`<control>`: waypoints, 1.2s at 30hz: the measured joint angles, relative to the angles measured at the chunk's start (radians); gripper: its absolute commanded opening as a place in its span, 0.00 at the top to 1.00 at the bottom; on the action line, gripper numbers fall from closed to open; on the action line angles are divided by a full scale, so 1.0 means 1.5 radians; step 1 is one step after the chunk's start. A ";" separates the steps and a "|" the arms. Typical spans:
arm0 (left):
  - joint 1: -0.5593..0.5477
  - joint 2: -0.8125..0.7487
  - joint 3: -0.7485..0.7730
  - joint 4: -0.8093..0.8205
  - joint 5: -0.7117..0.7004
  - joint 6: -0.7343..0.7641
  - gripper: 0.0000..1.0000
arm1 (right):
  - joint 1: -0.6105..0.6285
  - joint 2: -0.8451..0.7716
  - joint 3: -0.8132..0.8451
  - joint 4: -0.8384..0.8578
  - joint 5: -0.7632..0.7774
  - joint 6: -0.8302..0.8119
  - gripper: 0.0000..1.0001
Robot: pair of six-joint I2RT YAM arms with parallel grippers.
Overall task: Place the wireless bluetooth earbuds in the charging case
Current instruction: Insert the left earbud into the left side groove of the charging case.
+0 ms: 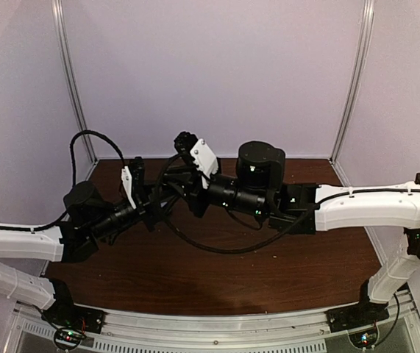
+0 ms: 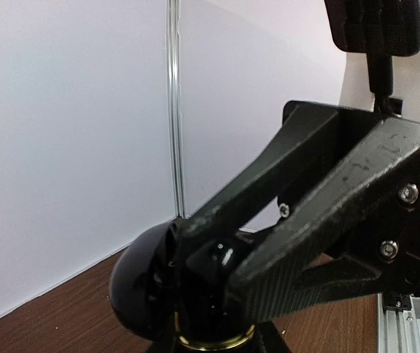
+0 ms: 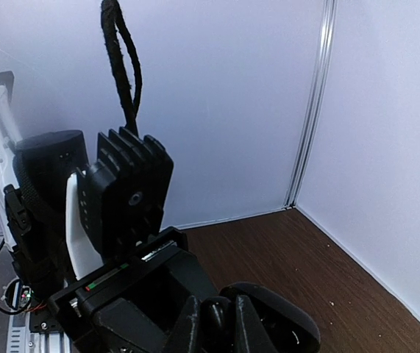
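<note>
Left tool [image 2: 210, 254] closed; right tool [image 3: 217, 327] closed; both near together.

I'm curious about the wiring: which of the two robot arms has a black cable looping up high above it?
The left arm; its cable arches upward, while the right arm has a cable sagging low toward the table.

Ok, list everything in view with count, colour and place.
Wooden table top: one, dark brown, under both arms.
Enclosure walls: three, pale lavender-white, left, back, right.
Upright metal posts: two, silvery, back corners.
Metal rail: one, silvery, near edge.
Sleeved cable loop: one, black, sagging between the arms.
Glossy rounded thing: one, black, at left end effector's tips; identity unclear.
Earbuds, charging case: none recognisable.
Robot arms: two, white and black, folded toward the middle.
Left end effector: one, black, shut.
Right end effector: one, black, shut.
</note>
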 measured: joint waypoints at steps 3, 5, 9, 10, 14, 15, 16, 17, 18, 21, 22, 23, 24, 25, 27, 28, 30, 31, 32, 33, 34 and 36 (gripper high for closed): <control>0.000 -0.001 0.000 0.000 -0.002 0.000 1.00 | 0.000 0.000 0.000 -0.002 -0.003 0.000 0.95; 0.000 -0.002 0.000 -0.001 -0.002 0.000 1.00 | 0.001 0.000 0.000 -0.003 -0.003 -0.001 0.93; 0.000 -0.003 0.000 -0.001 -0.003 0.001 1.00 | 0.001 0.000 0.000 -0.003 -0.004 -0.003 0.79; 0.000 -0.003 0.000 -0.001 -0.004 0.001 1.00 | 0.001 0.000 0.000 -0.003 -0.004 -0.004 0.77; 0.000 -0.006 0.000 -0.001 -0.008 0.001 1.00 | 0.002 0.000 -0.001 -0.010 -0.005 -0.004 0.71; 0.000 -0.006 0.000 -0.001 -0.009 0.003 1.00 | 0.002 0.000 -0.001 -0.010 -0.005 -0.005 0.71; 0.000 -0.006 0.000 -0.001 -0.009 0.004 1.00 | 0.002 0.000 -0.001 -0.010 -0.004 -0.005 0.71; 0.000 -0.006 0.000 -0.001 -0.009 0.004 1.00 | 0.002 0.000 -0.001 -0.011 -0.004 -0.006 0.70; 0.000 -0.006 0.000 -0.001 -0.009 0.005 1.00 | 0.002 0.000 -0.001 -0.011 -0.004 -0.006 0.69; 0.000 -0.006 0.000 -0.002 -0.009 0.006 1.00 | 0.003 0.000 0.000 -0.013 -0.004 -0.007 0.67; 0.000 -0.006 0.000 -0.002 -0.009 0.006 1.00 | 0.003 0.000 0.000 -0.014 -0.004 -0.008 0.66; 0.000 -0.006 0.000 -0.002 -0.009 0.006 1.00 | 0.003 0.000 0.001 -0.015 -0.004 -0.008 0.65; 0.000 -0.006 0.000 -0.002 -0.008 0.006 1.00 | 0.003 -0.001 0.001 -0.017 -0.004 -0.010 0.63; 0.000 -0.006 0.000 -0.002 -0.007 0.006 1.00 | 0.003 -0.001 0.001 -0.018 -0.004 -0.011 0.62; 0.000 -0.006 0.000 -0.001 -0.006 0.006 1.00 | 0.003 -0.003 0.003 -0.024 -0.004 -0.018 0.60; 0.000 -0.006 0.000 0.000 -0.004 0.006 1.00 | 0.004 -0.003 0.006 -0.030 -0.004 -0.020 0.59; 0.000 -0.006 0.000 0.000 -0.002 0.006 1.00 | 0.004 -0.003 0.013 -0.040 -0.002 -0.023 0.58; 0.000 -0.006 0.000 0.000 -0.001 0.006 1.00 | 0.004 -0.003 0.018 -0.044 -0.001 -0.025 0.58; 0.000 -0.006 0.000 0.000 0.001 0.006 1.00 | 0.004 -0.003 0.024 -0.049 0.001 -0.027 0.57; 0.000 -0.006 0.000 0.000 0.004 0.006 1.00 | 0.004 -0.003 0.030 -0.054 0.003 -0.032 0.57; 0.000 -0.006 0.000 0.000 0.006 0.006 1.00 | 0.004 -0.003 0.036 -0.056 0.006 -0.035 0.56; 0.000 -0.005 0.000 0.000 0.011 0.006 1.00 | 0.004 -0.003 0.046 -0.060 0.011 -0.039 0.56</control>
